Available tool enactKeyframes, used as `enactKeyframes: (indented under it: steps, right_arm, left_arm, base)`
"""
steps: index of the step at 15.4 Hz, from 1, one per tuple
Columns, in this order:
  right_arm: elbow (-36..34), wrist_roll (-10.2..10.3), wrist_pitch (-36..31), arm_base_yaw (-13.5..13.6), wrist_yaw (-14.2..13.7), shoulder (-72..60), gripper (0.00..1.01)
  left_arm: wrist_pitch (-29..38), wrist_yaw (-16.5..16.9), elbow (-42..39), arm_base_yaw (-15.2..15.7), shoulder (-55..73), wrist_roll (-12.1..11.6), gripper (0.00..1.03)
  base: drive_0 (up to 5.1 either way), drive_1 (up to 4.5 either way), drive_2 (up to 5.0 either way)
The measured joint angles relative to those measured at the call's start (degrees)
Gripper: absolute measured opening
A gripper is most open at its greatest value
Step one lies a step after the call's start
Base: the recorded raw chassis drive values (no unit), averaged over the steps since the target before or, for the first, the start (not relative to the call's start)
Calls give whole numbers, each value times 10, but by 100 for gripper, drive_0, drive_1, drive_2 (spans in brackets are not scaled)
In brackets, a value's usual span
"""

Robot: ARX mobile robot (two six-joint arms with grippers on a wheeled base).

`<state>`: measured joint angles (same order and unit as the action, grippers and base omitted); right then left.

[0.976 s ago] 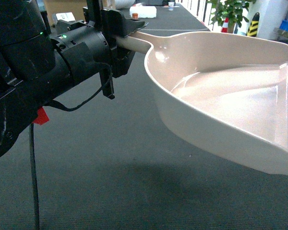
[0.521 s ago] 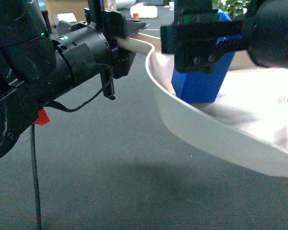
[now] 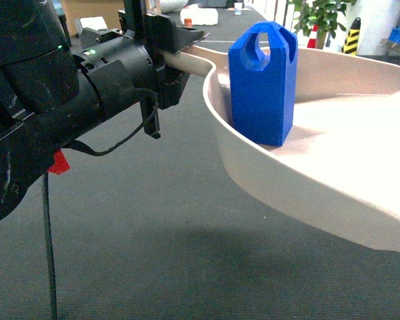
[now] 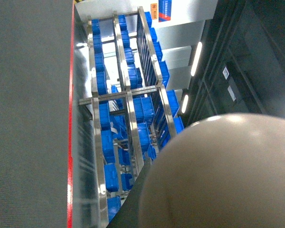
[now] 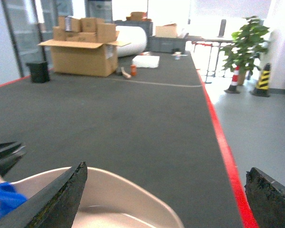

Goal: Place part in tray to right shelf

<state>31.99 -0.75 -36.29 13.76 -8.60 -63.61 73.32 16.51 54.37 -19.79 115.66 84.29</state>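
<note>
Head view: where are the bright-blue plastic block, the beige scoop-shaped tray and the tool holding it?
bright-blue plastic block (image 3: 263, 93), head view, front face.
beige scoop-shaped tray (image 3: 307, 193), head view, near rim wall.
left tool (image 3: 170, 57), head view, clamped on the tray's handle.

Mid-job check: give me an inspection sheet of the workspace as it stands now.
Surface: dark grey carpeted table top, red line along its edge.
Job's things: blue part upright in the beige tray, near the handle end; steel rack with blue crates in the left wrist view.
Clutter: cardboard boxes, white roll, small items on the table beyond.
Grippers: left gripper shut on the tray handle; right gripper open, fingers apart over the tray.
Cables: black cable looped under the left wrist.
Surroundings: potted plant, striped bollards.
</note>
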Motion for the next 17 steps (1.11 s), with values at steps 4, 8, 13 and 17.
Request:
enactKeyframes:
  steps: [4,8,13,17]
  right_arm:
    - [-1,6,-1,-10,-5,9,98]
    - [-2,7,-1,-7,-2,7,98]
    - [-2,7,-2,-7,-3,7,98]
    - [-2,7,-1,-7,-3,7,98]
  left_arm:
    - [0,0,0,0,0,-1,12]
    - [0,-6,0,7,0,-3,12]
    - [0,0,0,1,0,-3,12]
    - [1,0,-1,1,0,-3,12]
  base:
    - [0,0,0]
    - [118,-68,-68]
    - [495,-250,-250]
    - [507,-239,-239]
